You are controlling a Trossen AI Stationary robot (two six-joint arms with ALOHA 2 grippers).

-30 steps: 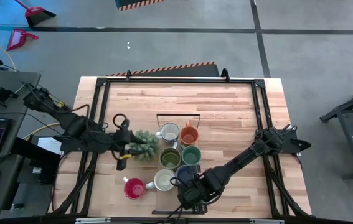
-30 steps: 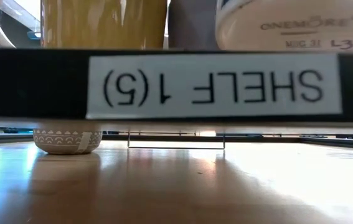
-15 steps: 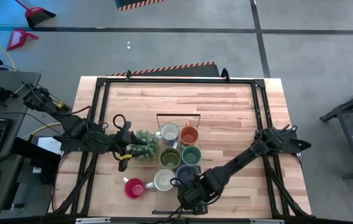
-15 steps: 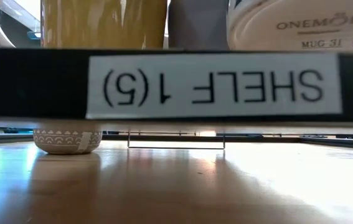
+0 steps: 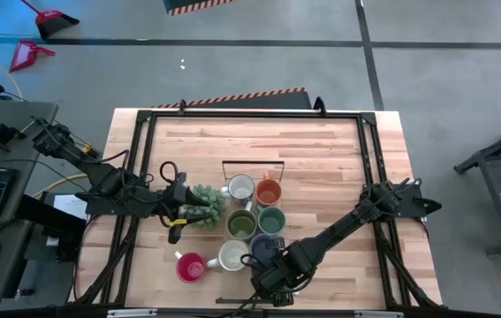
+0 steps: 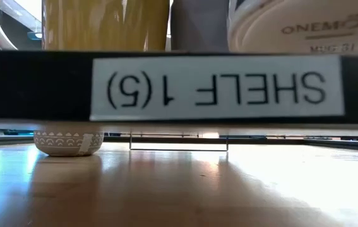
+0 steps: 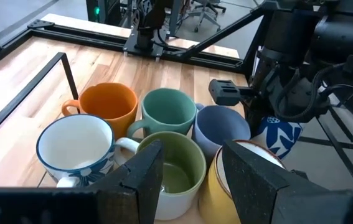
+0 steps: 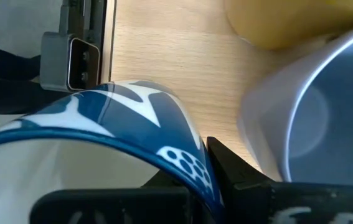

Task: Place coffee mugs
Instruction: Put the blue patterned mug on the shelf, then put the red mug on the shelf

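Observation:
Several mugs stand clustered at the table's middle: white [image 5: 240,187], orange [image 5: 269,191], olive green [image 5: 241,223], teal [image 5: 271,219], blue-grey [image 5: 266,242], cream [image 5: 231,256] and, apart, red [image 5: 190,267]. My right gripper [image 5: 272,268] is shut on a blue-and-white patterned mug [image 7: 282,135] beside the blue-grey mug [image 7: 221,124]. My left gripper [image 7: 192,180] is open and empty next to the spiky green plant [image 5: 204,205], left of the cluster. The plant's patterned white-grey pot [image 6: 68,142] rests by its base on the table. My right gripper holds the blue-and-white mug by its rim wall [image 8: 182,155], coming from above. One finger [image 8: 229,177] lies on the wall's outer side; the other finger is inside the mug. In the low view the mug's printed underside [image 6: 305,31] shows, tilted and above the black shelf strip.
A black wire frame [image 5: 252,166] stands just beyond the mug cluster. A black strip labelled SHELF [image 6: 216,88] crosses the low view. Black rails [image 5: 140,159] run round the table. Bare wood lies at the far side [image 5: 259,137] and at the right [image 5: 338,185].
In the low view the underside of the mug in my right gripper has shifted toward that picture's right and tipped a little. My left gripper has kept still.

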